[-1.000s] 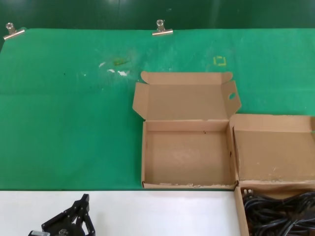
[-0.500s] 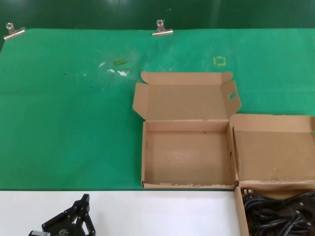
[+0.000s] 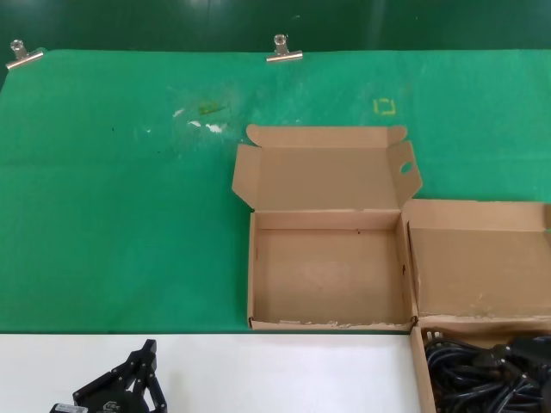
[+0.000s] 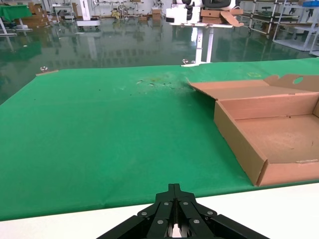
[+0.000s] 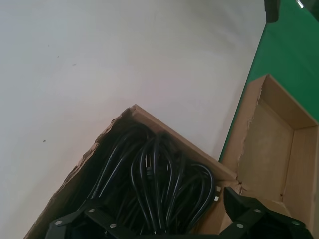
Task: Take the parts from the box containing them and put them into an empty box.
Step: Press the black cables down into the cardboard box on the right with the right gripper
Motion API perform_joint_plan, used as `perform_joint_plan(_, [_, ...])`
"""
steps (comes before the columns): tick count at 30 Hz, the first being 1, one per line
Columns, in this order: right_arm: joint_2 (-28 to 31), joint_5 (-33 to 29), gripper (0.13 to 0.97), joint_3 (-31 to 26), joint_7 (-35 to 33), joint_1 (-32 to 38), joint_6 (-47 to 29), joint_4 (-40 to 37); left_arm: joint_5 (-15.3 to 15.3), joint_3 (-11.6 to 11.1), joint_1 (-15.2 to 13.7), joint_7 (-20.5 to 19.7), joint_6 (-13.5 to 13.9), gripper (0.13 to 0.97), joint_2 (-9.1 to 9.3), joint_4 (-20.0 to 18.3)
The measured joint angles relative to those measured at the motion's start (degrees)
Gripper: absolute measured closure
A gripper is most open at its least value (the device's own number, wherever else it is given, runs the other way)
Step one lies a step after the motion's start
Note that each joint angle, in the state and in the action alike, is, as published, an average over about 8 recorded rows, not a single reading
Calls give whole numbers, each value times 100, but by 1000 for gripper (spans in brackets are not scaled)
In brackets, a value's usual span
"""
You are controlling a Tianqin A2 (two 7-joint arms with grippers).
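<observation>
Parts: black power cables [image 5: 159,189] are lying as tangled loops inside the box containing them [image 5: 84,164]; in the head view the cables [image 3: 482,370] are showing at the near right corner.
Box containing them: the full box [image 3: 419,370] is sitting with its plain lid panel [image 3: 478,262] folded back, touching the right wall of the empty box.
Empty box: the open carton [image 3: 252,275] is resting on the green mat [image 3: 120,215], nothing inside, its holed flap [image 3: 405,169] standing just beside the plain lid panel.
Right gripper: right gripper [image 5: 164,224] is hovering directly over the cables, jaws spread wide, nothing between them.
Left gripper: left gripper [image 3: 138,379] is idling well to the left of the empty box, over the white table edge [image 3: 284,370]; its fingers are pressed together on nothing.
Step in hand: judging by the pose, the right arm is preparing a first pick.
Advice: lowering straight down onto one loop bundle is looking wisest, closing across several strands at once rather than a single strand.
Risk: the loops are overlapping, so a neighbouring cable could be dragging along; lifting slowly and clear of the shared wall before crossing to the empty box is advisable.
</observation>
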Motion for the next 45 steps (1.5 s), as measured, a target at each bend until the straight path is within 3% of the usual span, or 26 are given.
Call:
perform_joint_plan(12, [-72,-79,502,-47,-37,-2,269,-74,0,0,0,0,0,948,0,0])
perform_joint_plan(20, [-147,-126,712,-104,-95,37,381,-182,0,0,0,0,0,948,0,0])
perform_joint_plan(24, [-175,-148,712,-132,-90,63,410,-209,0,0,0,0,0,948,0,0])
perform_joint_plan(32, [-187,-160,858,-168,-51,88,424,-234,0,0,0,0,0,948,0,0])
perform_joint_plan(45, [-123,-85,938,-119,266,165,349,-147,0,0,0,0,0,948,0,0])
